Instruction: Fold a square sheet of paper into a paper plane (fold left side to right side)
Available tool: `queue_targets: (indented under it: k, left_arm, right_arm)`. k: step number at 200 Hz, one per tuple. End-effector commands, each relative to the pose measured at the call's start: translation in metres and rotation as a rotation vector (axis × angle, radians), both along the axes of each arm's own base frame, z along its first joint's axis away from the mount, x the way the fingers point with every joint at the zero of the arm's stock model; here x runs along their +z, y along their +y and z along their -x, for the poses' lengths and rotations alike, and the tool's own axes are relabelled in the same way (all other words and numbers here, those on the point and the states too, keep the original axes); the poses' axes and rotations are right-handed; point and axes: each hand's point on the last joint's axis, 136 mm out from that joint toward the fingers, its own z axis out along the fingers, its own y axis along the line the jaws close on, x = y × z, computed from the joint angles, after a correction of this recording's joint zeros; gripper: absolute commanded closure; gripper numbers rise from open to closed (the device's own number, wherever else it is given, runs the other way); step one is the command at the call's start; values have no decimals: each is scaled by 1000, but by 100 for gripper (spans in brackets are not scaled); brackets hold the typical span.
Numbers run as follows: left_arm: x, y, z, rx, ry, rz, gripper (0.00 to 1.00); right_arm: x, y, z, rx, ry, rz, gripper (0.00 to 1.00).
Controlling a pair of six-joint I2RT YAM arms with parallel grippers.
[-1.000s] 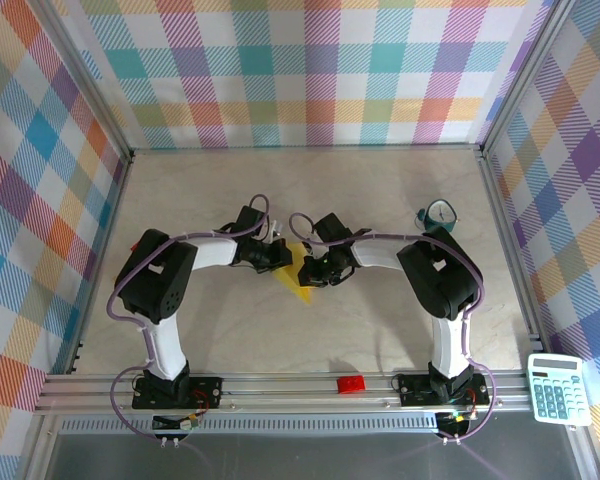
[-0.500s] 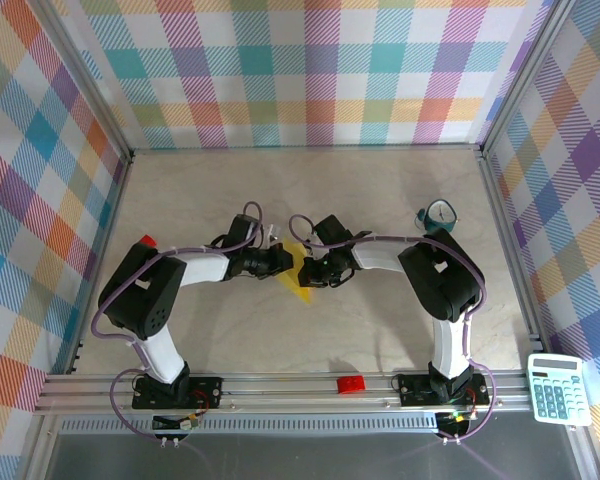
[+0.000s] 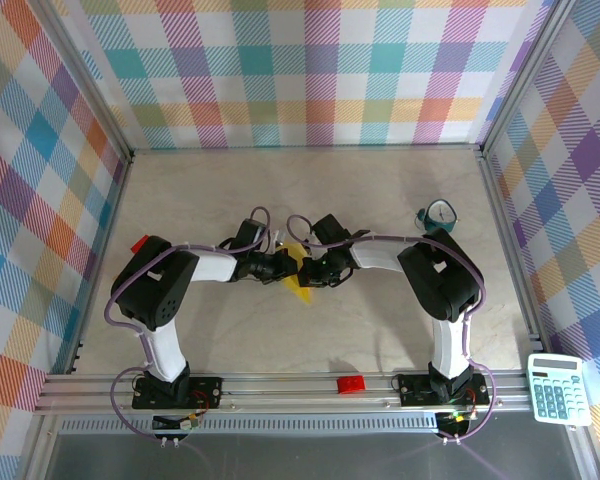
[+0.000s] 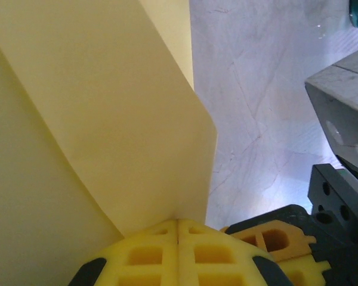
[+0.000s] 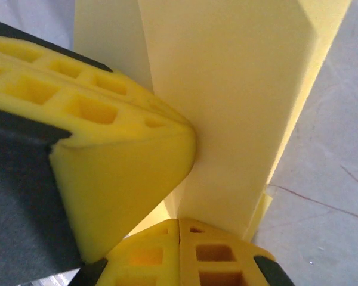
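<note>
pinching the yellow sheet of paper [image 3: 301,290] from both sides, the two arms meet over the middle of the desk [image 3: 380,190]. the left pincer [image 3: 283,267] is clamped on the sheet: in its wrist view the foam fingertips [image 4: 149,256] meet at a thin seam, and the folded paper rises out of it, one flap standing up and curling over the pale desk. the right pincer [image 3: 310,272] grips the same sheet, its pads [image 5: 218,256] flat against each other at the paper's lower edge, with the left arm's foam pad lying against the paper just beside them.

over the last second both pincers have stayed closed on the paper. the left arm's elbow swung out toward the left wall and the near edge, then came partway back. meanwhile the left pincer crept a little toward the right one, so less yellow now shows between them from above. mostly the narrow tip shows, pointing toward the near edge. the right arm has hardly shifted.

the red brick [image 3: 352,384] on the near rail, the calculator [image 3: 558,388] at the right corner and the small teal object [image 3: 438,214] behind the right arm lie where they were.
</note>
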Motion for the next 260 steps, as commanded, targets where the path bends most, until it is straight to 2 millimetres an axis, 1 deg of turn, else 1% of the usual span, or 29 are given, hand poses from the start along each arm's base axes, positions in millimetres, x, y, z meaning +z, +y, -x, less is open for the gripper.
queue_targets:
  k: [1, 47, 80, 117, 149, 172, 226, 260]
  left_arm:
    - [-7, 2, -3, 0, -2, -60, 100]
    - [-17, 7, -6, 26, 12, -76, 100]
    - [-24, 13, -8, 43, 25, -91, 100]
    - [-24, 21, -16, 65, 23, -96, 100]
    - [-21, 28, -30, 80, 3, -99, 100]
    - [-22, 34, -42, 97, -6, -103, 100]
    - [-16, 52, -73, 143, -52, -119, 100]
    - [-15, 63, -94, 166, -72, -137, 100]
  right_arm:
    - [-77, -68, 48, 6, 147, 365, 100]
    - [-80, -76, 53, 11, 164, 402, 100]
    - [-82, -77, 56, 20, 176, 406, 100]
    - [-82, -81, 58, 34, 182, 424, 100]
    - [-82, -82, 60, 39, 190, 426, 100]
    - [-83, -82, 61, 42, 192, 424, 100]
    - [-86, -83, 64, 36, 204, 420, 100]
    - [-86, -83, 66, 35, 208, 417, 100]
